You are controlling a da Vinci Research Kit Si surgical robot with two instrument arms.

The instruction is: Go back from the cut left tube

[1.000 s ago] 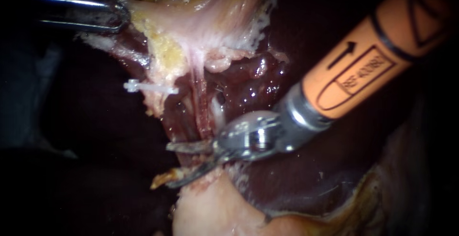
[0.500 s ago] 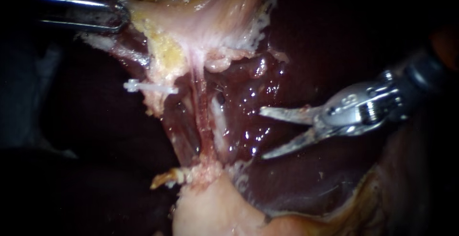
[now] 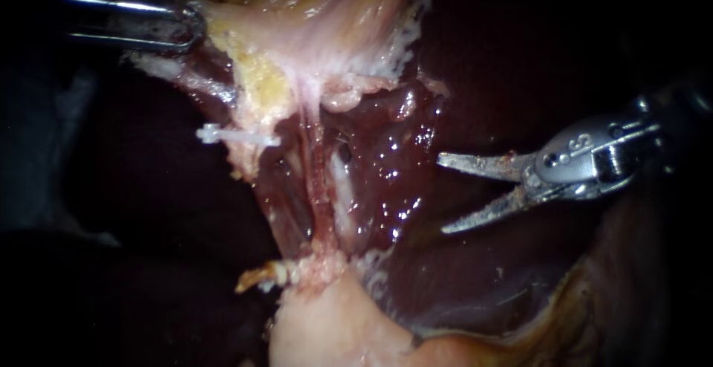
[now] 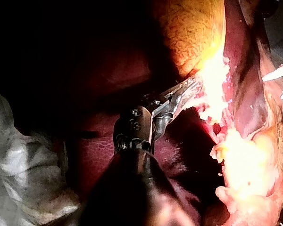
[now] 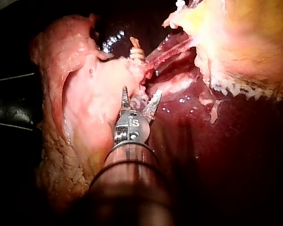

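My right instrument [image 3: 442, 195] comes in from the right and hangs over the dark, wet liver [image 3: 386, 159]. Its pincer, two narrow tapering blades, stands wide with nothing between them. It is well apart from the tubes, with a stretch of bare liver in between.

The cut left tube shows as a frayed, yellowish stub [image 3: 260, 274] at the lower left, at the edge of the pale lump of tissue [image 3: 327, 322] at the bottom. Above it a white clip [image 3: 238, 137] sticks out sideways from the yellow, fatty edge of the gallbladder [image 3: 319, 10]. Just beside these, toward the right instrument, a thin pink tube [image 3: 319, 181] runs whole from the gallbladder down to the pale lump.

My left instrument [image 3: 189, 27] enters from the upper left. Its pincer is closed on the pale edge of the gallbladder. In the left wrist view the left instrument [image 4: 191, 87] ends in brightly lit tissue, and I cannot make out finer detail there.

In the right wrist view the right instrument [image 5: 141, 92] points at the stub [image 5: 137, 52] but does not touch it, its blades spread in a V.
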